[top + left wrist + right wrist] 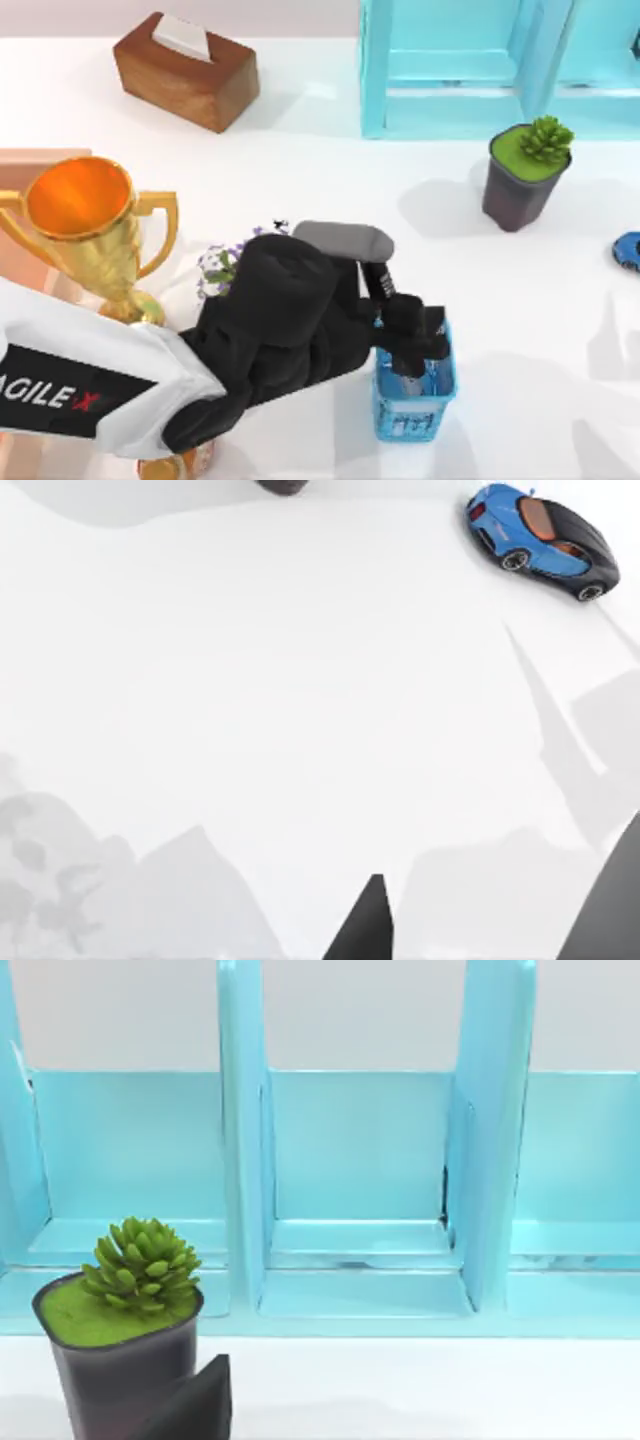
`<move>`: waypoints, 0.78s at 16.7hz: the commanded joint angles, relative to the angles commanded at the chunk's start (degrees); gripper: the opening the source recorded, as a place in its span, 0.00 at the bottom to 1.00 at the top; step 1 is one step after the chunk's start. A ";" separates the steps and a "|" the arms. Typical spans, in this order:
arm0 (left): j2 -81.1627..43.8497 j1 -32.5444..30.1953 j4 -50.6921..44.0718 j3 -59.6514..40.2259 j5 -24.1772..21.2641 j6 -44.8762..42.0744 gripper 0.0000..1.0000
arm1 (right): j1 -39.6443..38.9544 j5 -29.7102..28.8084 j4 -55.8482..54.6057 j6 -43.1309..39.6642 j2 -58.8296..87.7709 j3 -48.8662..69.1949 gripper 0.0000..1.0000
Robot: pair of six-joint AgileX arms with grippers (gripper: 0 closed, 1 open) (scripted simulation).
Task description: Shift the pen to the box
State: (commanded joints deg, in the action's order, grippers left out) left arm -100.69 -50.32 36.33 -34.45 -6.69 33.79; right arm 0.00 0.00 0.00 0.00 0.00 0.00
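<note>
My left gripper [410,350] hangs directly over the small blue translucent pen holder [414,395] near the table's front middle. In the left wrist view its two dark fingertips [368,925] stand well apart with only bare white table between them, so it is open. The pen is hidden under the gripper; a greyish shape inside the holder could be it, but I cannot tell. The salmon-orange box [30,165] lies at the table's left edge, partly behind a gold trophy. One dark finger [195,1405] of my right gripper shows in front of the flower pot.
The gold trophy [90,230] stands between the box and my left arm, with a small flower sprig [218,268] beside it. A brown tissue box [185,70] is at the back left and a light blue shelf [500,65] at the back right. Right of centre stands a dark flower pot [525,175], and a blue toy car [540,535] sits at the right edge.
</note>
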 joint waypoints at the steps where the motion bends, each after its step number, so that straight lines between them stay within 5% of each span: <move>1: 0.00 0.00 0.00 0.00 0.00 0.00 0.00 | 0.00 0.00 0.00 0.00 0.00 0.00 1.00; 7: 1.43 0.64 -0.01 -1.40 -0.34 -0.53 0.00 | 0.00 0.00 0.00 0.00 0.00 0.00 1.00; 13: 11.17 4.57 -9.99 -2.73 -8.71 -5.17 0.00 | 0.00 0.00 0.00 0.00 0.00 0.00 1.00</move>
State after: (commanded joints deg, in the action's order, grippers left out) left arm -89.52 -45.75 26.34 -37.18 -15.40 28.62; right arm 0.00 0.00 0.00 0.00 0.00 0.00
